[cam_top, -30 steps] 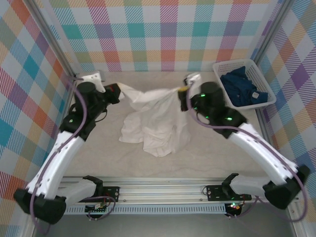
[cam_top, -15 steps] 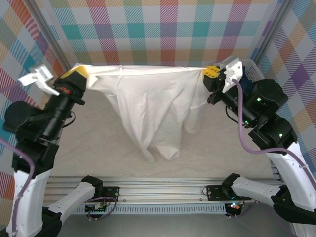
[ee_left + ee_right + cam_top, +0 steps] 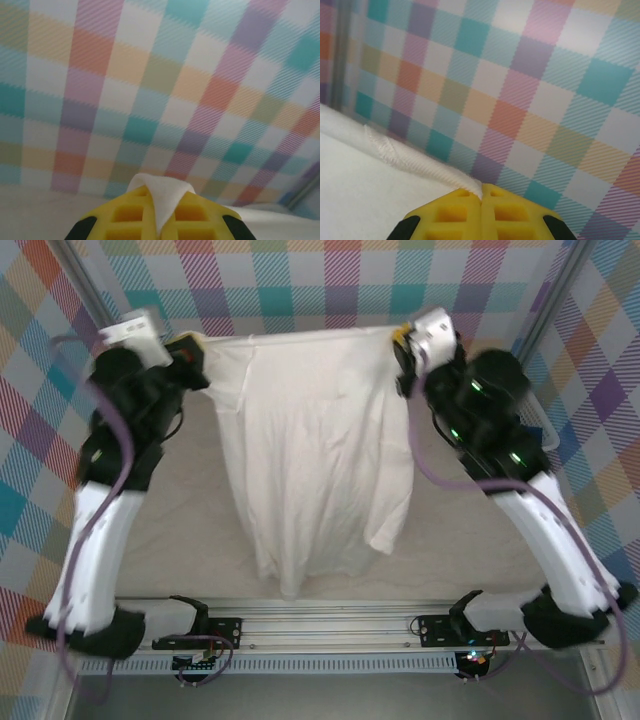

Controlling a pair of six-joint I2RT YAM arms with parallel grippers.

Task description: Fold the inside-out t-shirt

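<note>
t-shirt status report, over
Both shut: left pincer and right pincer each pinch a top corner of the t-shirt. It hangs spread between them, lower edge by the near rail. No snag seen.

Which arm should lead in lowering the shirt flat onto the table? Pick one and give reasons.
Left, narrowly. The left gripper and right gripper are both shut on the shirt along its top edge at similar height, so lower together; the cloth hangs longest nearer the left, likely landing first.
</note>
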